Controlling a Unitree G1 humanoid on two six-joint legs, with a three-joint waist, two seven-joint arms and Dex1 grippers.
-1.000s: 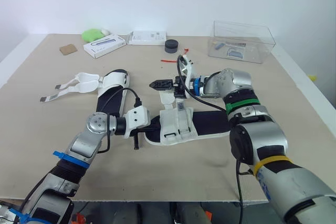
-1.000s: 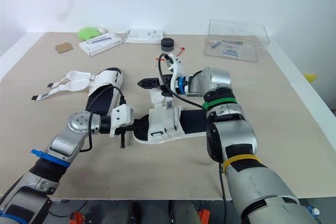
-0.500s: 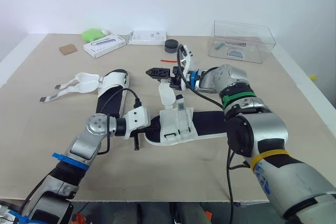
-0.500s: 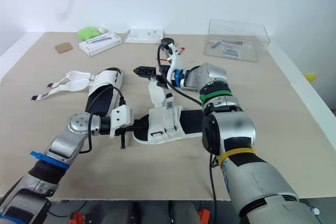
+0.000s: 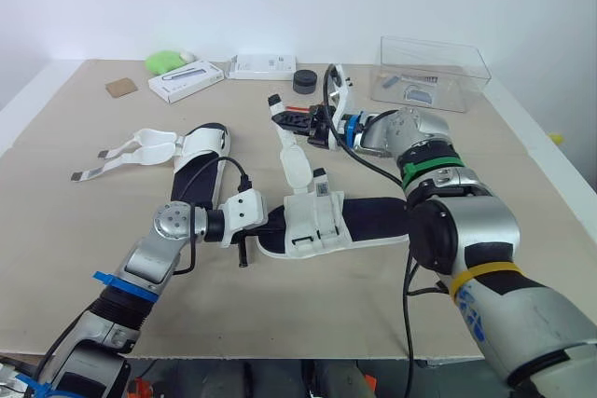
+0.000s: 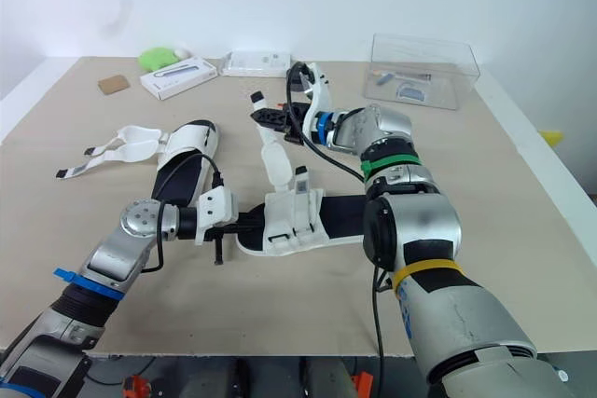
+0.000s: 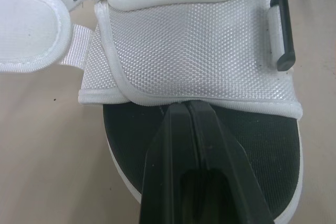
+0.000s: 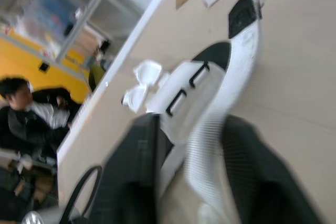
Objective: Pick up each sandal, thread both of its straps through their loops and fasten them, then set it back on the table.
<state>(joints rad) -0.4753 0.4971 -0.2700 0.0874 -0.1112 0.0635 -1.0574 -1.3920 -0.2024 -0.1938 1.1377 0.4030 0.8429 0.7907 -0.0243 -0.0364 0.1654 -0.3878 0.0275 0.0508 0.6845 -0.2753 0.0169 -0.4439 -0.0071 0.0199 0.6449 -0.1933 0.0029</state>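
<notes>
the near sandal (image 5: 322,221) lies flat at the middle of the table (image 5: 84,230), with its long axis running across the table. it has a black footbed with a white sole rim. a wide white upper covers its forefoot. in the left wrist view the upper is a fine honeycomb mesh with a smooth piped edge, and a black rectangular loop (image 7: 281,27) sits along one side of it.

the left gripper (image 7: 185,106) is closed, its two black fingers pressed flat together with nothing visible between them. their tapered tips touch the piped edge of the upper, just above the footbed.

the right gripper (image 5: 284,111) is raised above the table behind the near sandal. it is closing on the strap (image 5: 292,160) near the strap's free end. the strap is a white ribbed band with a dark tip. it rises from the sandal at a tilt up to the fingers, and in the right wrist view it passes between them.

the second sandal (image 5: 191,160) lies to the robot's left, well apart. its two white straps are unfastened and spread flat on the table.

along the far edge stand a clear plastic box (image 5: 431,72), a black round puck (image 5: 304,81), two flat white boxes (image 5: 186,79) and a rounded green object (image 5: 163,61).
</notes>
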